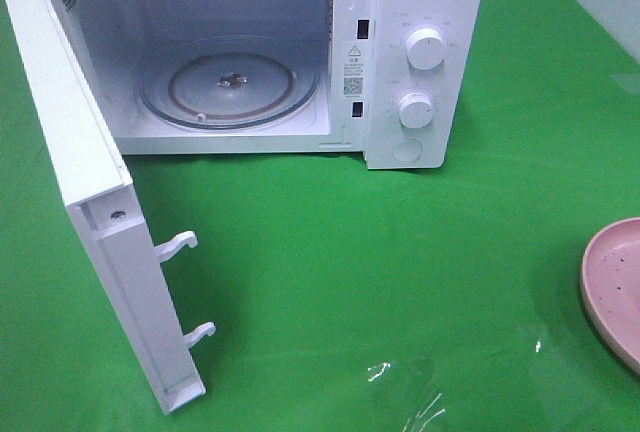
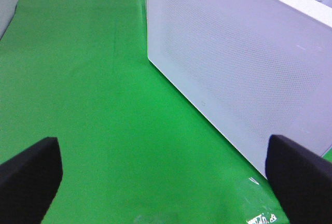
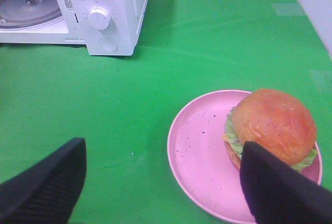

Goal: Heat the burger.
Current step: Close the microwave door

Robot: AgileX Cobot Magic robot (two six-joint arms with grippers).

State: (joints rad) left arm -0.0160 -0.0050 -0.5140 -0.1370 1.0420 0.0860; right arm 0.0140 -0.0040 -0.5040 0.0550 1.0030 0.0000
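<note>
Microwave point(image 1: 420, 62) door point(image 1: 90, 202) open, burger point(image 3: 272, 125) on plate point(image 3: 202, 151).
Left hand point(image 2: 163, 182) and right hand point(image 3: 161, 182) both spread open, holding nothing.

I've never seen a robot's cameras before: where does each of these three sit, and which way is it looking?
Exterior high: mounted above, looking down on the open microwave and green tablecloth; no arm shows.
Left wrist: on the left arm, facing the microwave door; open left gripper shows.
Right wrist: on the right arm, facing the burger on the pink plate; open right gripper shows.
Shared: exterior and right wrist both show the microwave's knobs and plate.
</note>
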